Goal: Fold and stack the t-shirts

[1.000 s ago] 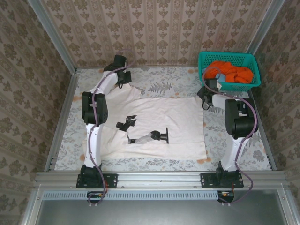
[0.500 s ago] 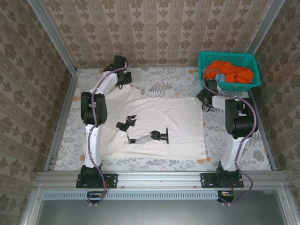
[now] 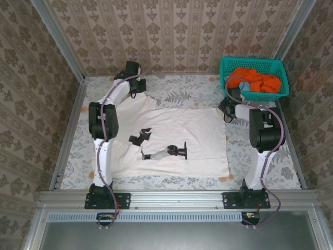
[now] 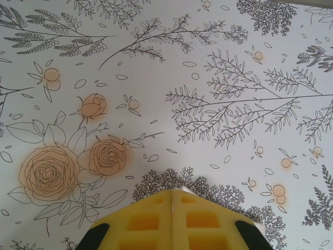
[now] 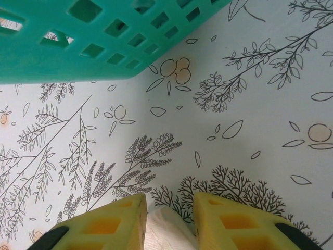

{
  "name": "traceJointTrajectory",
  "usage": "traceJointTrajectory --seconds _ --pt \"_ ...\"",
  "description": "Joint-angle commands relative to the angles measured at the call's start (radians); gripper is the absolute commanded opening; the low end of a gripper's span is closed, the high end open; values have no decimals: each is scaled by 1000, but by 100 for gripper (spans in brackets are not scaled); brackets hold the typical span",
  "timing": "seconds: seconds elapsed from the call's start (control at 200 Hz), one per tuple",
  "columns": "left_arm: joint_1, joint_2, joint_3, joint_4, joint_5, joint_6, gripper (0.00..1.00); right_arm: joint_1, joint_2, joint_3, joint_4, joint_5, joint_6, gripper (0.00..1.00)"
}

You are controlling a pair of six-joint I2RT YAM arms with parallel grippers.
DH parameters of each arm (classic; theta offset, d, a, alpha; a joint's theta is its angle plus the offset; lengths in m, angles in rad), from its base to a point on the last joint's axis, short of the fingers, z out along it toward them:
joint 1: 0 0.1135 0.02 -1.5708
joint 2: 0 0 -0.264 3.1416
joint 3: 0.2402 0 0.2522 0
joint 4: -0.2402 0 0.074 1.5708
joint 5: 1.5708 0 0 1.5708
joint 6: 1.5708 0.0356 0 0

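We see two white arms (image 3: 102, 153) with black joints and bases, purplish cables (image 3: 282, 136) looped alongside, and yellow fingers (image 4: 141, 223) with square recesses.

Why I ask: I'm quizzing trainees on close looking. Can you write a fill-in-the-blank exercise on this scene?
1. The basket stands at the far ___ corner of the table.
2. It holds ___ shirts.
3. The jaws of the left hand are ___.

Missing words: right; orange; shut.
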Motion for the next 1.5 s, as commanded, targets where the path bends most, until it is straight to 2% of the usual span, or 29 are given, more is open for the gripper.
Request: traceJointTrajectory --seconds 0.0,0.185,0.35,0.595,0.885,1.145,1.495 --pt "-3 -66 -17 22 15 33 0 3 22 32 -56 -10 13 29" --pt "-3 -66 -13 26 17 39 0 5 53 90 -126 -16 6 26" --pt "-3 -67 -11 28 17 46 0 10 65 116 -160 -12 -1 19" --pt "1 -67 -1 25 15 59 0 16 76 139 -185 -5 1 0" --pt "8 -76 12 18 37 54 0 21 12 97 -147 -13 -30 0" --pt "9 -66 46 21 54 36 0 30 -98 14 -115 -28 -121 0" --pt "18 -71 69 21 54 28 0 29 -190 -13 -108 -38 -234 0"
